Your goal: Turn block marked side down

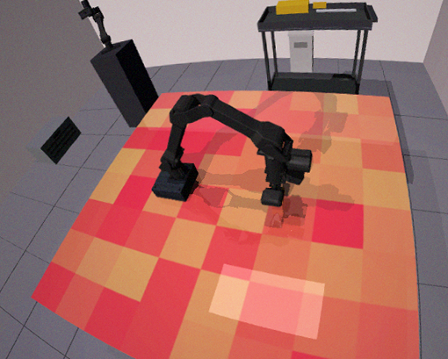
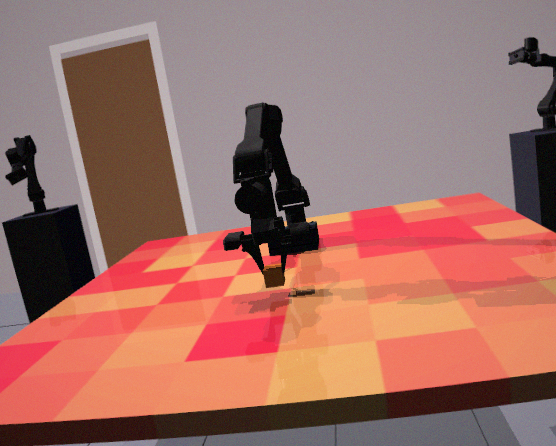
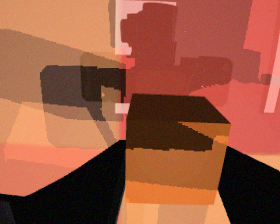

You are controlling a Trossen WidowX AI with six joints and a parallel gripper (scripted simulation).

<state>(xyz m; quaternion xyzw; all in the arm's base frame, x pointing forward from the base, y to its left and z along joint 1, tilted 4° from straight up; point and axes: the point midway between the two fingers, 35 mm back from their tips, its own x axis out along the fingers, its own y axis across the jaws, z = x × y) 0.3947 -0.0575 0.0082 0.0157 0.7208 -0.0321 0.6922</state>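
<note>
Top view: the arm [image 1: 239, 123] reached down over the checkered table [image 1: 131, 271]; the gripper [image 1: 273, 196] pointed at the surface, and the block beneath it was hidden by the gripper body.

Exterior view: the gripper [image 2: 272, 265] was clamped on the orange block [image 2: 273, 276], one finger against each side. The block sat between the fingertips, at or just above the table [image 2: 350, 360]; contact could not be told.

Wrist view: the block [image 3: 175, 150] filled the gap between the two dark fingers, its top face dark with an orange wedge
</note>
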